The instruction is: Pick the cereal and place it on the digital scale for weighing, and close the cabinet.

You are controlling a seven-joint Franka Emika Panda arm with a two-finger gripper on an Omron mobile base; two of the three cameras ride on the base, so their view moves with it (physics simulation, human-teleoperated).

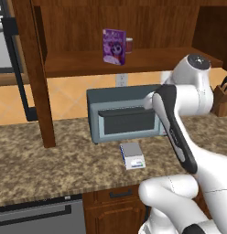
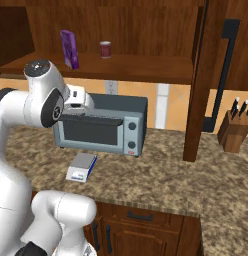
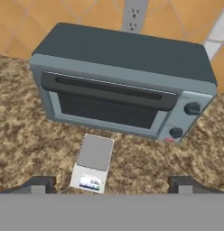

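- Nearest the hand camera, the two dark fingers (image 3: 41, 184) stand far apart at the bottom edge, spread wide with nothing between them, so the gripper (image 3: 112, 186) is empty and hangs above the bench.
- Cabinet (image 1: 37, 77), the biggest thing, is dark wood with both doors swung open; its black bar handle (image 2: 223, 75) stands out on the right door. The doors' full extent is cut off by the picture edges.
- Bench (image 1: 51, 155) of speckled brown stone carries everything below the open shelf.
- Toaster oven (image 3: 123, 85), grey-blue, sits at the back of the bench under the shelf, its door shut.
- Knife block (image 2: 233, 130) stands well off to the right.
- Cereal (image 1: 114, 46) stands upright on the cabinet shelf, well above the gripper. I judge it a light, stiff cardboard box, easily tipped or dented; the narrow sides at mid-height look the best hold.
- Digital scale (image 3: 92, 162) lies flat on the bench just in front of the toaster oven, its display too small to read.
- Jar (image 2: 105, 49), dark red, stands on the shelf just beside the cereal, partly hidden behind it in the left base view.
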